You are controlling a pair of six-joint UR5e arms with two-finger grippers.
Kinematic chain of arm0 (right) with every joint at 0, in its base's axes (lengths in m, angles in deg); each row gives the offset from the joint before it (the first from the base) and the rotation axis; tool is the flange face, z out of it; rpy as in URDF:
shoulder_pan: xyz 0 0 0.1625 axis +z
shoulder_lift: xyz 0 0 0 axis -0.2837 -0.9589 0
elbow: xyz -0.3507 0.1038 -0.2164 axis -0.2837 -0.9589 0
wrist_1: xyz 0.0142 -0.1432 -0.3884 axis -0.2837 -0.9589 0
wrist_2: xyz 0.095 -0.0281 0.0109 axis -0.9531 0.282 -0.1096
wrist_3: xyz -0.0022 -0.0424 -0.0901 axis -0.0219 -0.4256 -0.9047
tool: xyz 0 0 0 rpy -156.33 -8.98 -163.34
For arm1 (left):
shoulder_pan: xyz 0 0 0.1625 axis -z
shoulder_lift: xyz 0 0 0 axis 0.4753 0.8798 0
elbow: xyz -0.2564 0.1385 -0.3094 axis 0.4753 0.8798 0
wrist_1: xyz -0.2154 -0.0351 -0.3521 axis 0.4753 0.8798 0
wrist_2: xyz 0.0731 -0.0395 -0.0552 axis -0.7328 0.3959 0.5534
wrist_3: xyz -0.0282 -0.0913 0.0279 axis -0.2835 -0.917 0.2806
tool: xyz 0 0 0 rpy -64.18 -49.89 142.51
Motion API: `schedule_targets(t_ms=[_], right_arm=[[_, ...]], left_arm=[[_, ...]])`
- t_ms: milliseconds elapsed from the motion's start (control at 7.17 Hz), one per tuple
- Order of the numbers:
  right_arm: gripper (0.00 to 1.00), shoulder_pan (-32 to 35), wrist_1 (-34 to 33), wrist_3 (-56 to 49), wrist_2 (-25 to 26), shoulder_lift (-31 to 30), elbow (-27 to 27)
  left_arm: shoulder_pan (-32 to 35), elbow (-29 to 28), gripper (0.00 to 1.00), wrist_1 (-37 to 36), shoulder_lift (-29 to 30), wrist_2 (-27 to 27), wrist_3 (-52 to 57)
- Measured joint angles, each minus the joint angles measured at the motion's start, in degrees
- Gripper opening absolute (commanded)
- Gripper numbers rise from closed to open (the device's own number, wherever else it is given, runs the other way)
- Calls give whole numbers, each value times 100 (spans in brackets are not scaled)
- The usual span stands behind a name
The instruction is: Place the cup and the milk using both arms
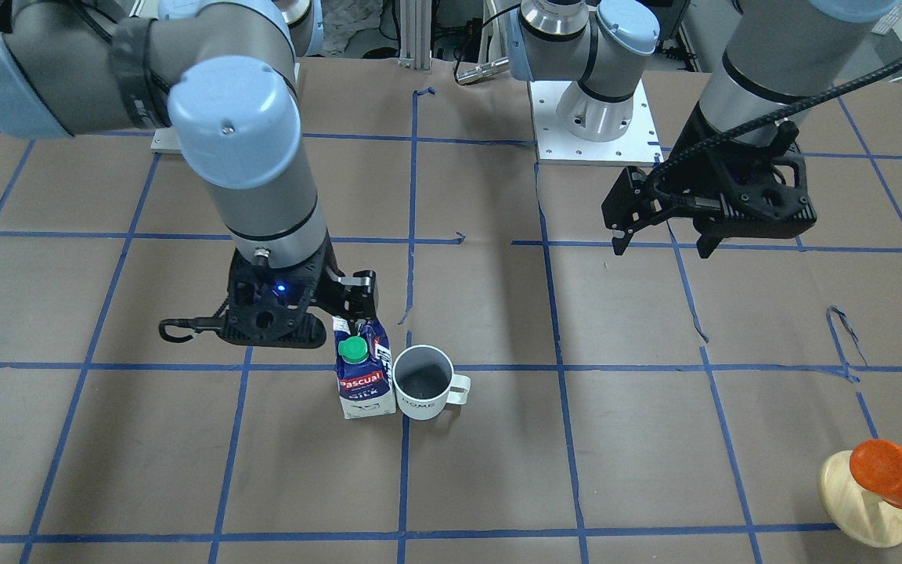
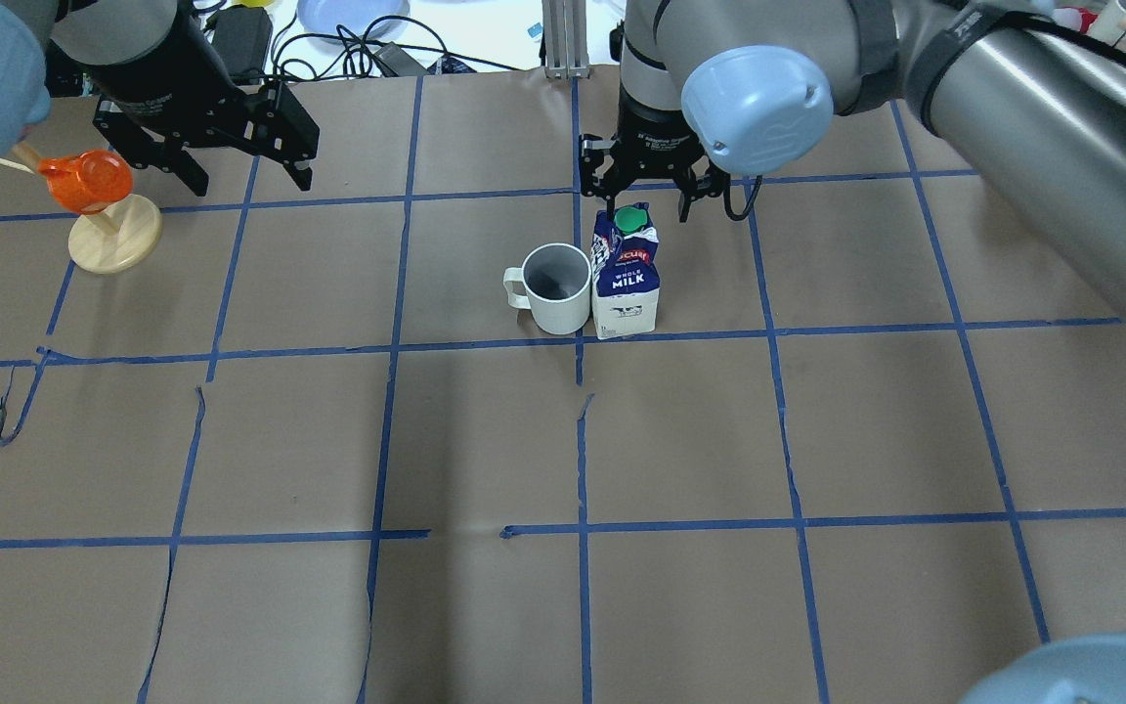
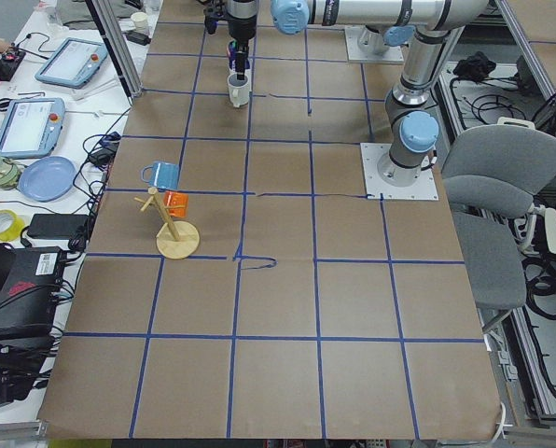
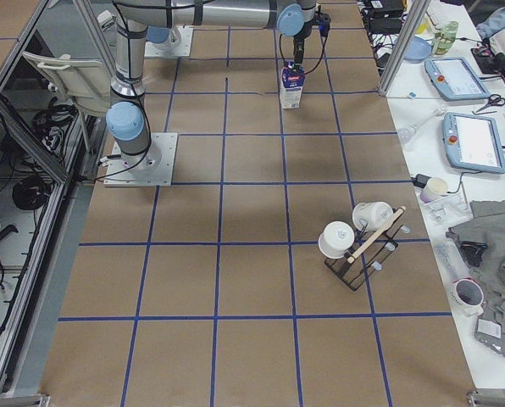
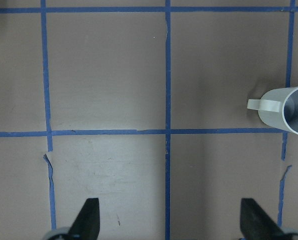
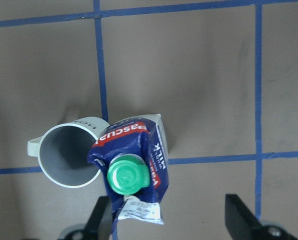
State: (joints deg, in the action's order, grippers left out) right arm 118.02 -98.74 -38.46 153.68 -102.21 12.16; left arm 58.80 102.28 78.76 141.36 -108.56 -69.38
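Observation:
The white cup [image 1: 423,384] and the blue and white milk [image 1: 363,382] stand side by side, touching, near the table's middle. They also show in the overhead view as the cup [image 2: 558,288] and the milk [image 2: 627,284]. My right gripper [image 1: 341,317] hovers at the milk's top and is open. In the right wrist view [image 6: 170,215] the green cap [image 6: 125,175] lies between its spread fingers, nearer one of them. My left gripper [image 1: 658,243] is open and empty, raised far to the side. Its wrist view [image 5: 171,215] shows the cup [image 5: 289,110] at the edge.
An orange mug on a round wooden stand [image 1: 885,482] sits near the table's corner on my left, also seen from overhead [image 2: 99,200]. The right side view shows a black rack with white mugs [image 4: 358,242]. Brown paper with blue tape lines [image 2: 583,440] covers the table.

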Motion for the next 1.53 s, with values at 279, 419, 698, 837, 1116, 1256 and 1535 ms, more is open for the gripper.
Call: schedule_targets(t_ms=[279,419,698,837,1116,1256,1535], right_arm=[[100,-337,674,-447,152,-593,29],[100,-420,904,-709,384,-884,127],[100,-467,994,-853,542,-1437,650],[100,-470,971,-859,546,-1624,853],[100,-470,967,-857,557,-1717,747],[100,-482,994,-870,566,-1703,578],[100,-499,1009,-881,553,-1670,468]], left_arm=[[1,29,100,-25,-24,-15,12],[1,29,100,-31,-24,-31,15],[-4,41,100,-35,-25,-43,172],[-7,57,100,-35,-30,-47,279],[-14,81,100,-31,-33,-52,342],[-14,86,100,-23,-32,-59,347],[-14,91,100,-16,-26,-66,341]])
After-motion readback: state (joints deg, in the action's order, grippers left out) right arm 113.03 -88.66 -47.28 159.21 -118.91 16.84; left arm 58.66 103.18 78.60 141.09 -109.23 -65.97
